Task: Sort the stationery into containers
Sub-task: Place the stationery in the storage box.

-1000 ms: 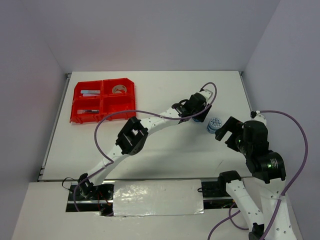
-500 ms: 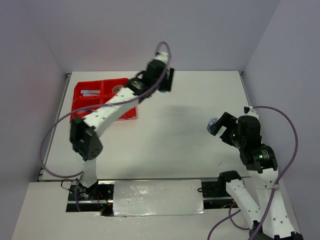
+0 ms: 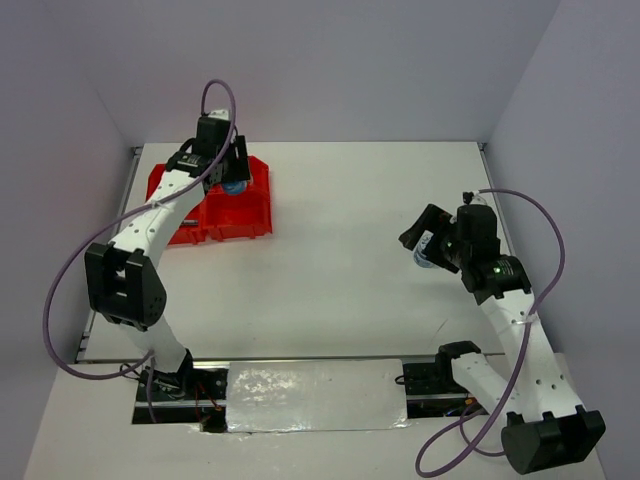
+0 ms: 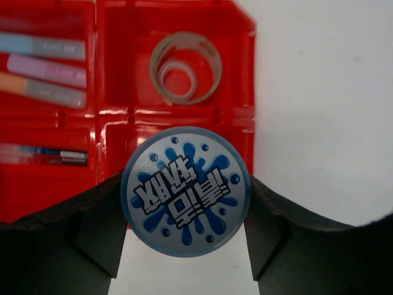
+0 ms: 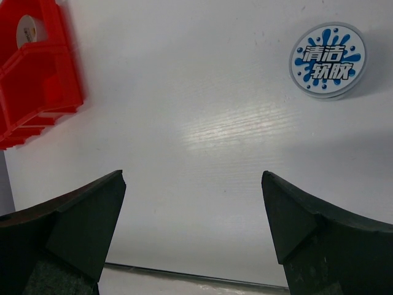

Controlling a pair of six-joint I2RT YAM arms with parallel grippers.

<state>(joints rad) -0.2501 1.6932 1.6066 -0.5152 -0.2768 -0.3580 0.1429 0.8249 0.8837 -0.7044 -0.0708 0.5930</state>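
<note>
Showing left gripper (image 4: pixel 184 203) pinching a round blue-white tub (image 4: pixel 185 184) over the red bin (image 4: pixel 236 117), at its near-right compartment's front wall | right gripper (image 5: pixel 193 175) hung spread wide over the table (image 5: pixel 184 123), second tub (image 5: pixel 327 60) lying apart ahead, bin well apart | top view hid most of the held tub; wrist frame cut off bin's left side.

Open table (image 3: pixel 330 230) between red bin block (image 3: pixel 235 215) and right-side tub (image 5: pixel 327 60), tape rings (image 4: pixel 184 69) and sticks (image 4: pixel 43 69) occupying far compartments
</note>
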